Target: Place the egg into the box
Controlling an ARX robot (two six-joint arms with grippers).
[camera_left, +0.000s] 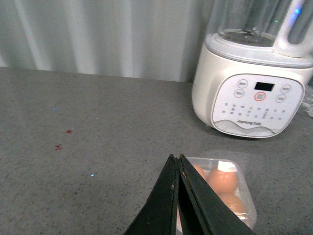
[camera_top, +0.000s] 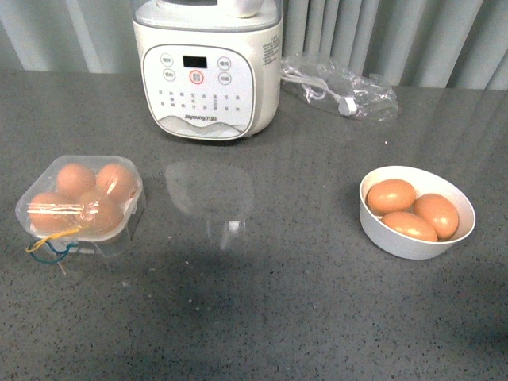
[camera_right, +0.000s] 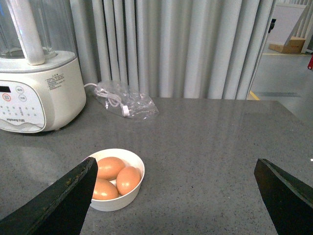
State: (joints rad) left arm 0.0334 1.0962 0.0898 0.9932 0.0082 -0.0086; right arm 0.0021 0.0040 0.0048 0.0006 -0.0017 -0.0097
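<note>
The clear plastic box (camera_top: 127, 226) stands at the left of the grey table with its lid down over several orange-brown eggs (camera_top: 76, 179). Yellow and blue bands (camera_top: 49, 248) hang at its front. Three more eggs (camera_top: 390, 195) lie in a round white bowl (camera_top: 413, 248) at the right. Neither arm shows in the front view. My left gripper (camera_left: 175, 157) is shut and empty, short of the box (camera_left: 247, 196). My right gripper (camera_right: 174, 166) is wide open and empty, with the bowl (camera_right: 115, 201) and its eggs (camera_right: 110, 167) beside one finger (camera_right: 83, 178).
A big white kitchen appliance (camera_top: 208, 67) stands at the back centre. A clear plastic bag with a white cable (camera_top: 337, 86) lies to its right. Grey curtains hang behind the table. The table's right edge shows in the right wrist view.
</note>
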